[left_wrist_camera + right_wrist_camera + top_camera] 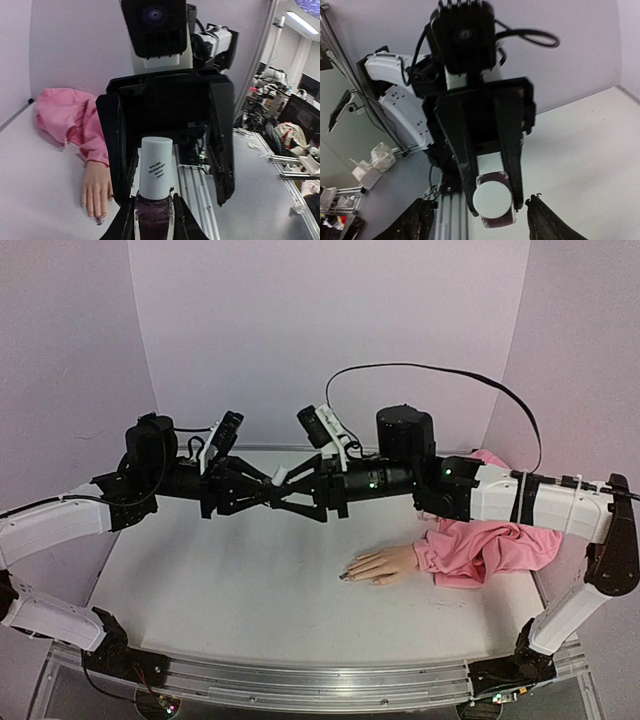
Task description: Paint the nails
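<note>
Pale lilac walls (330, 330) close in a white table (230, 590), and the two arms meet in the air above it. The left gripper (152, 216) is clamped on the glass body of a dark purple polish bottle (153, 222), whose white cap (156, 167) sticks out past its fingertips. The right gripper (479, 225) faces it head-on with its jaws wide, one finger on each side of the cap and neither touching it. Down on the table, below the meeting jaws and off toward the right arm's side, lies the mannequin hand (385, 564) – palm down, fingers pointing back under the jaws, its pink sleeve (490, 550) bunched behind it. The nails (346, 576) sit at those fingertips – the furthest shows dark, the others too small to judge.
</note>
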Tool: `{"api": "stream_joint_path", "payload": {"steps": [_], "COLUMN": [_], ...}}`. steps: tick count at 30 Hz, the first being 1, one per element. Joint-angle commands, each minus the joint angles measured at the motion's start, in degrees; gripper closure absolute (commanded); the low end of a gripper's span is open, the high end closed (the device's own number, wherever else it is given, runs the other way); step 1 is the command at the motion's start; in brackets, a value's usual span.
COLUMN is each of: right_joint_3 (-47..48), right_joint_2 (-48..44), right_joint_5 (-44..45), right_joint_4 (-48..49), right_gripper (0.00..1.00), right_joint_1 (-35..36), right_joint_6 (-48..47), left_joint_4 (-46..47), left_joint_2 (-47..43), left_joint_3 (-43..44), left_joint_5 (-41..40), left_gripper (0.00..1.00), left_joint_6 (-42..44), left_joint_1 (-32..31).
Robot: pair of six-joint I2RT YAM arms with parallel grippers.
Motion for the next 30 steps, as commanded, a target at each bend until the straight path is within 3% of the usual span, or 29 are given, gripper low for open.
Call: {"api": "stream_joint_path", "payload": {"steps": [1,11,17,25,30], "right_joint_3": [-0.86,2.58,3.90,4.26,4.26], "right_joint_2": [-3.79,-0.42,1.31,2.84,3.18], "right_joint_5": [-7.93,-11.86,-14.42,-16.41,-15.23], "right_joint_4": [6.01,11.17,13.60,14.21,14.55], "right_gripper": [0.40,0.53,0.68,0.75,0.91], "right_joint_1": [0.49,0.49,0.46,0.43,0.57], "right_joint_6": [-2.11,2.54,4.57,5.30,5.52], "left_joint_4": [3.28,3.47,3.46,3.46,3.51], "left_joint_2": [0.25,0.37,-0.01,-0.05,-0.02], "left_joint_3": [3.40,3.40,3.24,3.31,3.40], "left_joint_5": [12.62,14.18,13.84,13.76,13.63], "left_gripper": [1.00,1.00,1.00,1.00,1.00], "left_joint_6": [-1.95,-1.97,-1.85,-1.91,-1.94], "left_joint_1": [0.16,-0.02,-0.02,-0.02,-0.02]}}
